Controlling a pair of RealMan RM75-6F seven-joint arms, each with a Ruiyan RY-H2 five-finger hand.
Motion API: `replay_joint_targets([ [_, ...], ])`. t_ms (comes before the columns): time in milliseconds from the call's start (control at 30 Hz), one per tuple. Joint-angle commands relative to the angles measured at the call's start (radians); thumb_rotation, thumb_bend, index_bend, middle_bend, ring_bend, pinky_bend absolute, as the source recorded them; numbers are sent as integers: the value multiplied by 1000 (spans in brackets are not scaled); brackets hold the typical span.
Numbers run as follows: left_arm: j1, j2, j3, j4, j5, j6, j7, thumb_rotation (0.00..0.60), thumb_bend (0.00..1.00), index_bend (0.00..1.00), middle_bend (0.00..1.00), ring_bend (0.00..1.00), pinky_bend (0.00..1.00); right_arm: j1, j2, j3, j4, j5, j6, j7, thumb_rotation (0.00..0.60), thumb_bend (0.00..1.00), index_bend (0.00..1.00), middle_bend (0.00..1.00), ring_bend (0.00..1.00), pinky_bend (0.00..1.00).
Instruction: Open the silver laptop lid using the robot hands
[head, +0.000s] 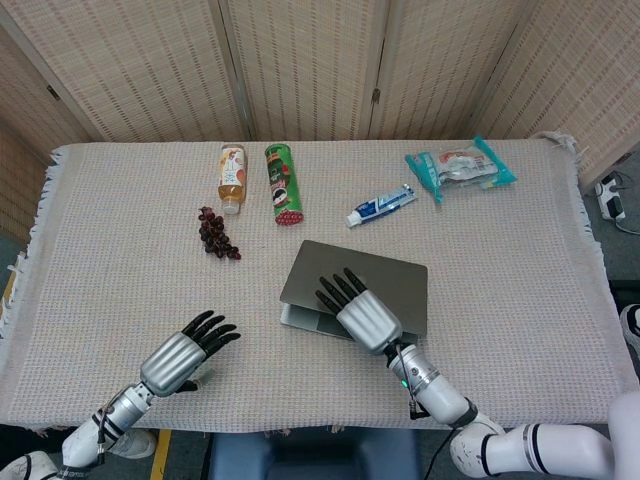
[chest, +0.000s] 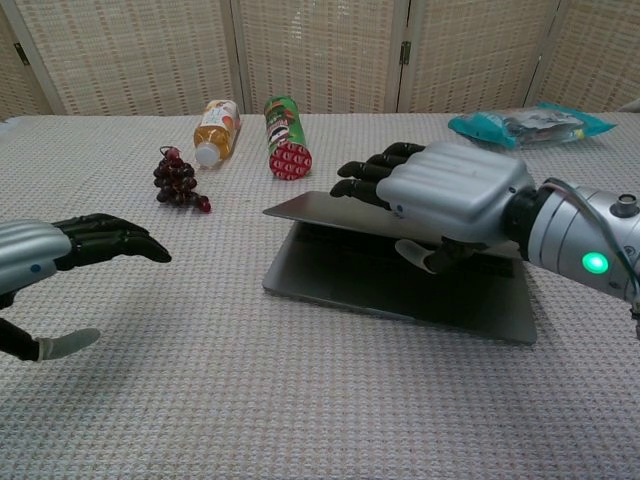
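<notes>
The silver laptop (head: 400, 280) (chest: 400, 300) lies at the table's front middle, turned a little. Its lid (chest: 310, 210) is raised part way off the base. My right hand (head: 362, 315) (chest: 445, 190) grips the lid's front edge, fingers on top and thumb underneath. My left hand (head: 180, 358) (chest: 45, 260) hovers over the cloth at the front left, fingers apart and stretched toward the laptop, holding nothing.
At the back lie a juice bottle (head: 232, 177), a green crisp can (head: 282, 184), a bunch of dark grapes (head: 216, 234), a toothpaste tube (head: 381, 205) and a teal snack bag (head: 460, 166). A woven cloth (head: 120, 260) covers the table, with folding screens behind.
</notes>
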Motion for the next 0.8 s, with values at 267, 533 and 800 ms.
replay_joint_targets([
  [267, -146, -143, -68, 3, -112, -208, 134, 600, 534, 86, 64, 0, 0, 24, -4, -10, 6, 31, 27, 3, 600, 590, 0, 0, 0, 0],
  [533, -214, -220, -110, 37, -204, -294, 206, 600, 606, 54, 21, 0, 0, 42, -10, -23, 13, 42, 41, 6, 600, 590, 0, 0, 0, 0],
  [800, -271, -264, -144, 42, -321, -383, 335, 600, 674, 43, 16, 0, 0, 52, -15, -32, 18, 51, 59, 12, 600, 590, 0, 0, 0, 0],
])
